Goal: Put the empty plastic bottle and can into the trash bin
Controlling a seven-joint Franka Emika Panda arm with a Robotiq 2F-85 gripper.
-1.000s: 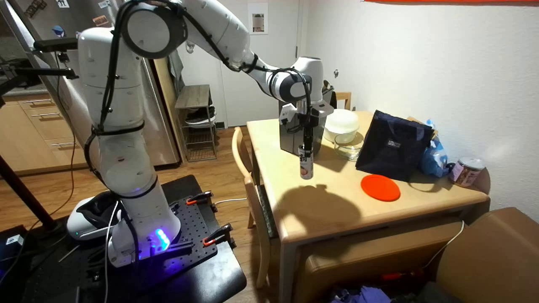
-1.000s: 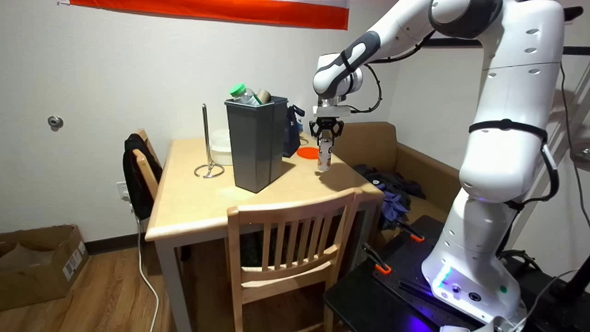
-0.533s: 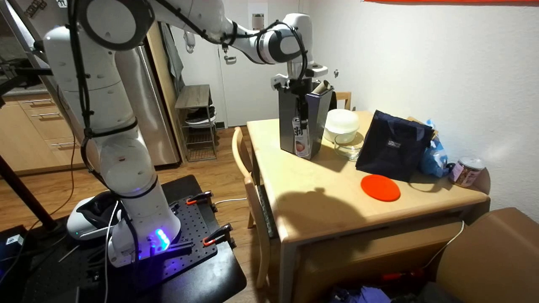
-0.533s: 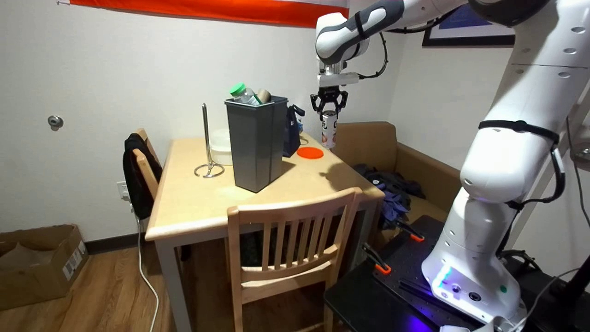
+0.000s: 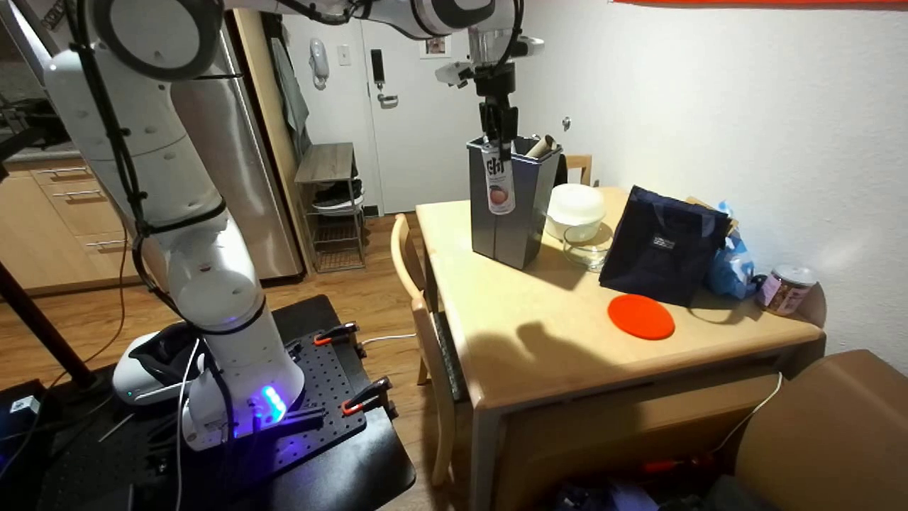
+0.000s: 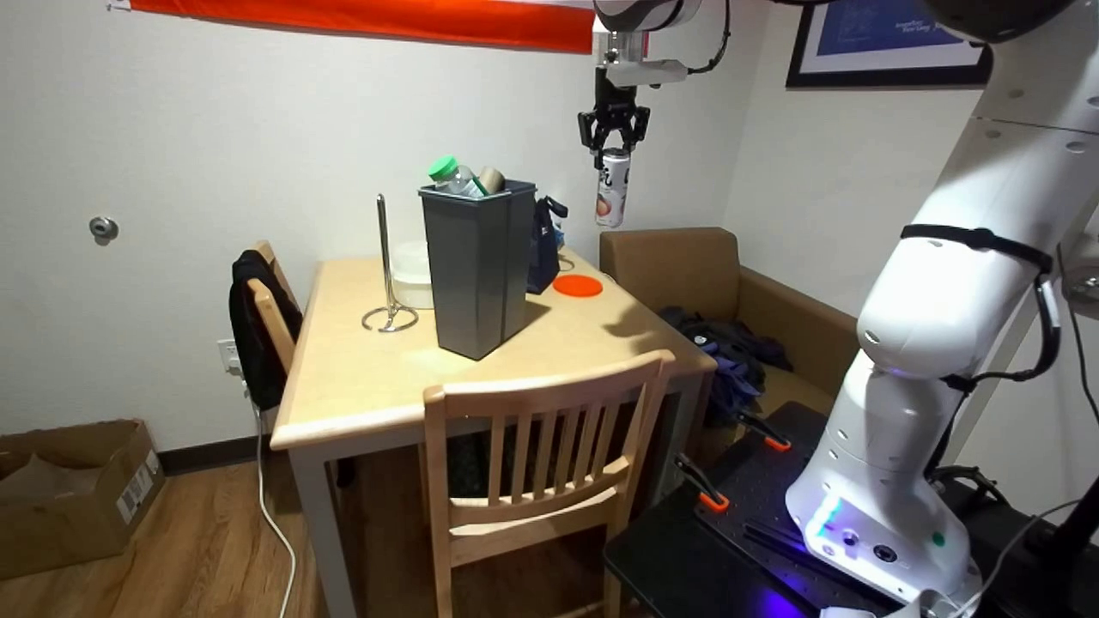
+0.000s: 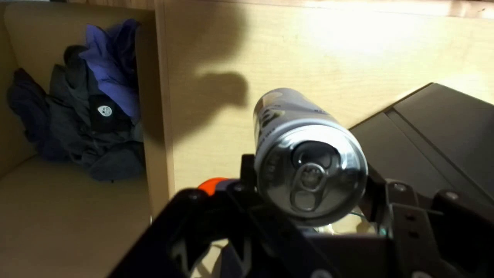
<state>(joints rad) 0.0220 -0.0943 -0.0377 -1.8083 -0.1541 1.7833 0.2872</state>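
Note:
The can (image 5: 499, 186) is a slim white cylinder with a peach print. My gripper (image 6: 613, 159) is shut around its top end and holds it upright in the air above the table. The can's silver lid with an opened tab (image 7: 310, 175) fills the space between the fingers in the wrist view. The tall dark grey trash bin (image 6: 468, 275) stands on the table, also seen in an exterior view (image 5: 526, 213). The can is beside the bin at about rim height, apart from it. The plastic bottle with green cap (image 6: 444, 167) sticks out of the bin's top; its lower part is hidden.
A brown tube (image 6: 492, 179) also pokes out of the bin. Near it are a metal stand (image 6: 384, 249), a white bowl (image 5: 576, 209), a glass bowl (image 5: 587, 257), a navy bag (image 5: 663, 245) and an orange lid (image 5: 640, 316). A chair (image 6: 549, 386) stands at the table's side.
My gripper has risen steadily with the can in it, from low over the table to about the bin's rim height. The bin and the things in it have not moved.

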